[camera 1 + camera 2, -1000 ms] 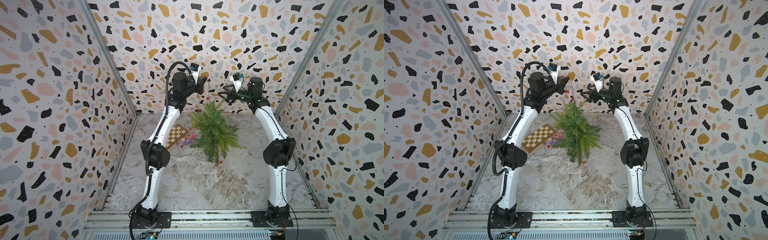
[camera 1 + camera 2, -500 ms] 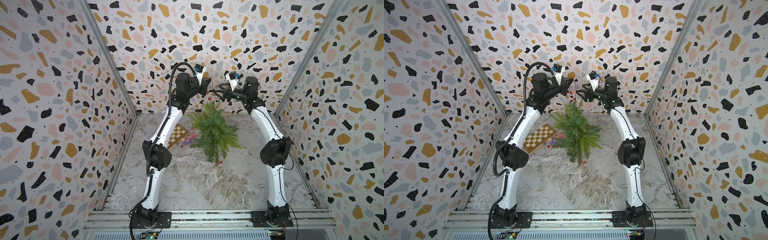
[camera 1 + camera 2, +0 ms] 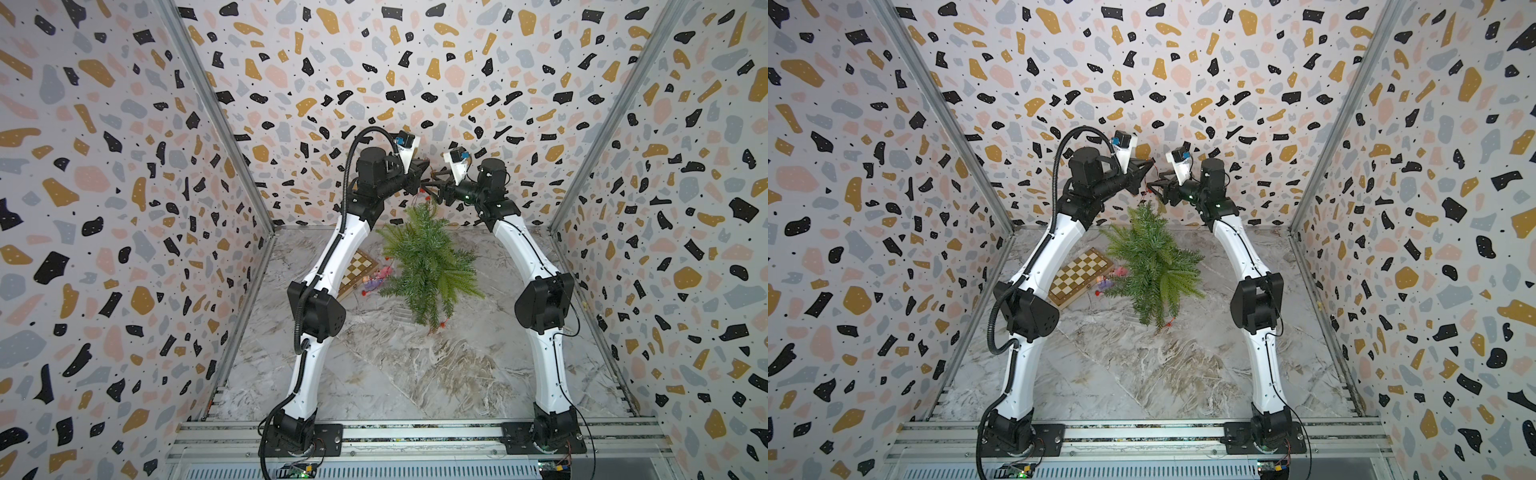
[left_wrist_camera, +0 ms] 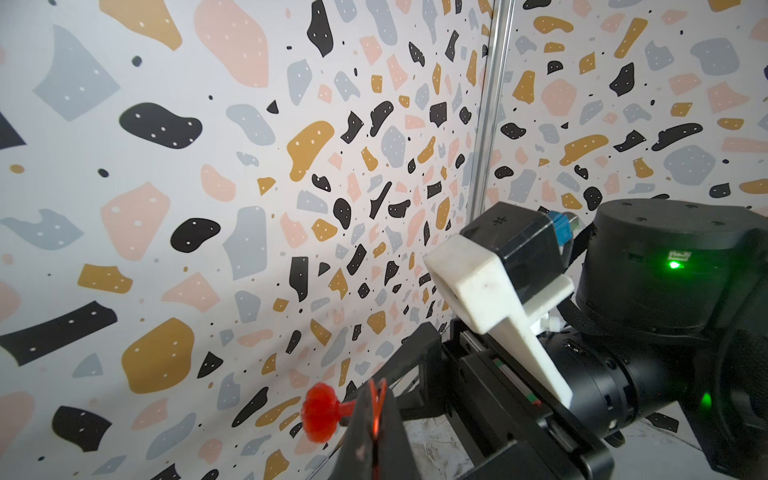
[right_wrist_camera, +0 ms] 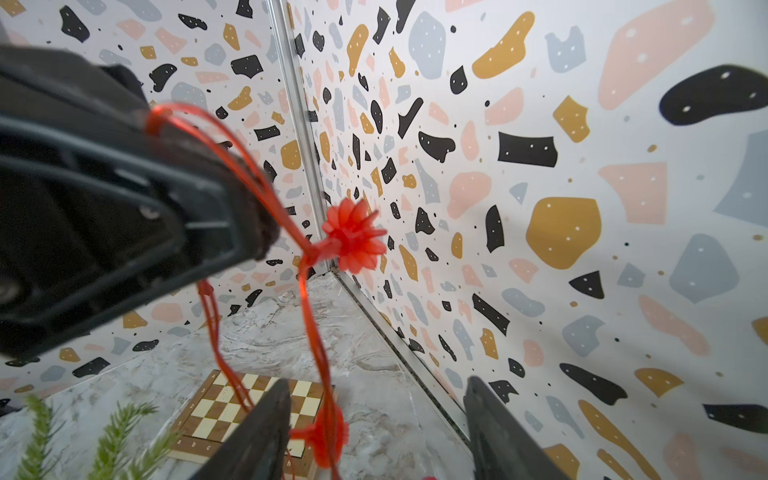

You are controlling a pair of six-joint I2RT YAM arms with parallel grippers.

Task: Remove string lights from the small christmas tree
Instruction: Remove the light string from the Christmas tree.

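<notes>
Above the tip of the small christmas tree (image 3: 428, 266), the two arms meet. The left arm's fingers (image 4: 370, 428) are pressed together on the wire of the string lights (image 5: 353, 241), apparently to keep the freed length lifted and clear of the needles. The right arm's fingers (image 5: 257, 432) stand spread, with a hanging strand and one bulb between them, probably lined up for a lower grip. The lights are thin, looped red-orange wire carrying spiky red bulbs. A few bulbs show among the tree's lower branches, so the strand looks only partly off.
</notes>
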